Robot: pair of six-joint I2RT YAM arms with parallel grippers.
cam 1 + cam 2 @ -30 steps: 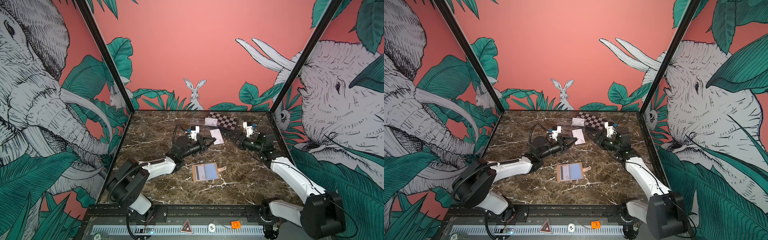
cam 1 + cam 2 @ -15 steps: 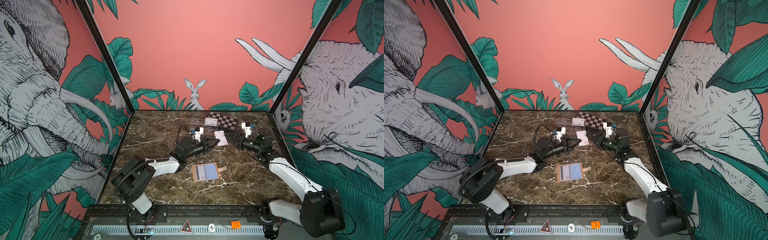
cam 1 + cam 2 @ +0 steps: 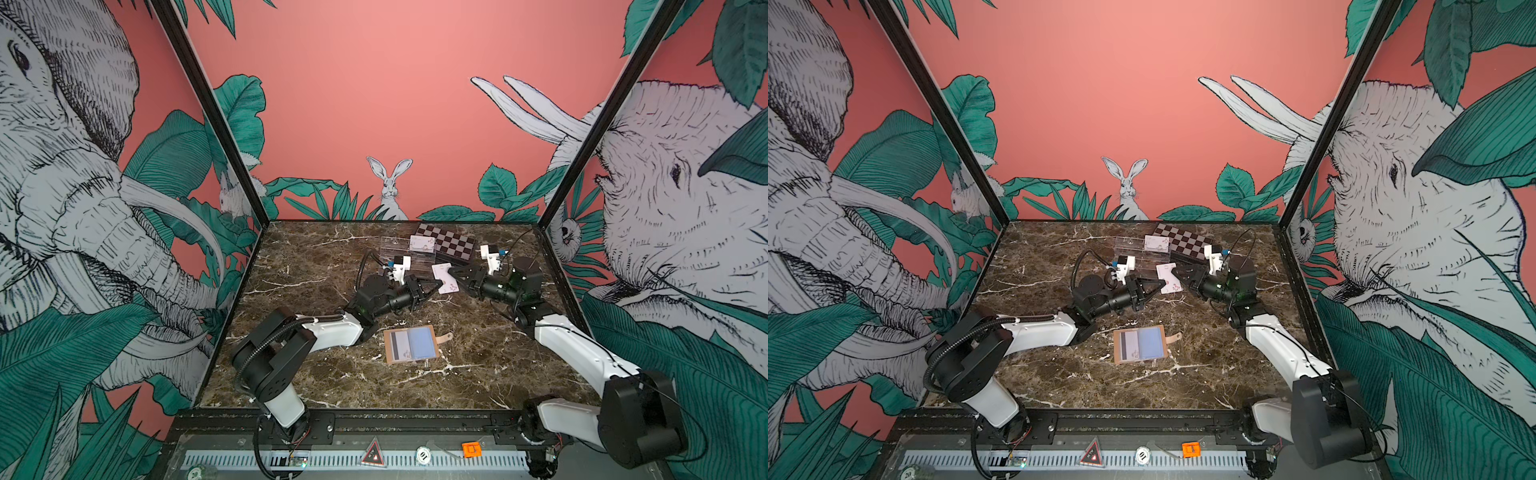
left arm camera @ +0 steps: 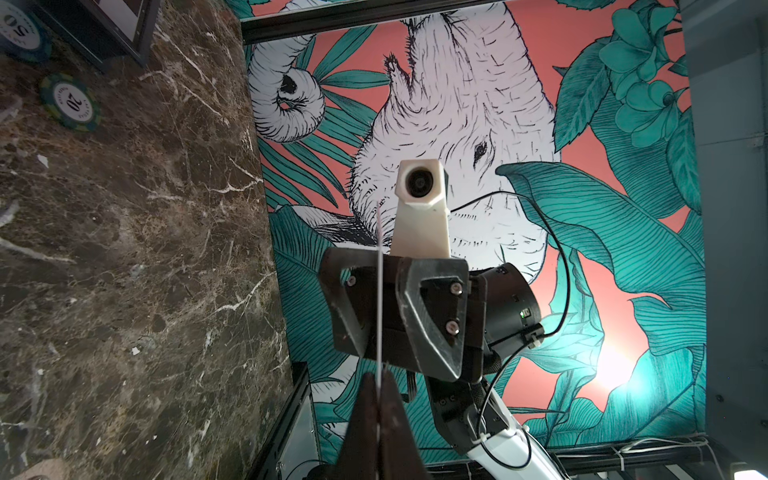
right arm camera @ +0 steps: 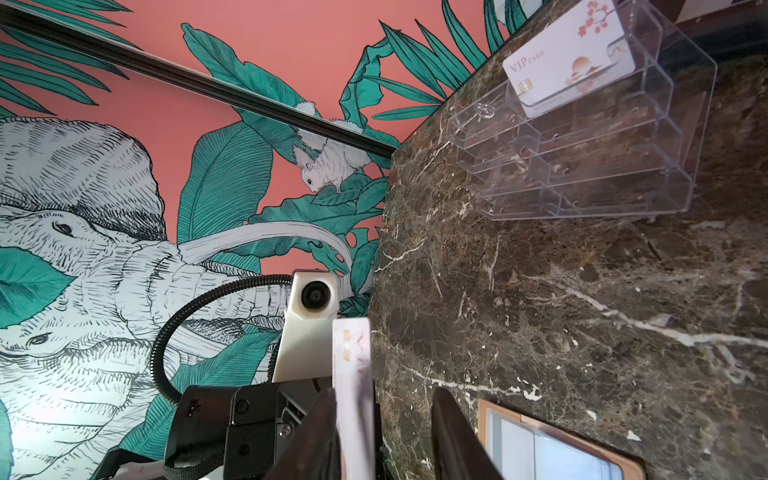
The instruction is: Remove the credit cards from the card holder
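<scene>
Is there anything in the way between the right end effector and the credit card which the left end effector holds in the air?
Nothing visible. The credit card stands between the open jaws of the right end effector, close to one finger and apart from the other. The left end effector pinches its opposite edge.

You were running two arms of smooth white link shells between bulky matte-black joint housings, with a ribbed black cable hose looping off the left one. Each wrist carried a cream plastic camera mount with a round dark lens. Behind the right gripper, whose dark grey triangular fingers showed silver screw heads, sat a black cylindrical motor with a green light.
</scene>
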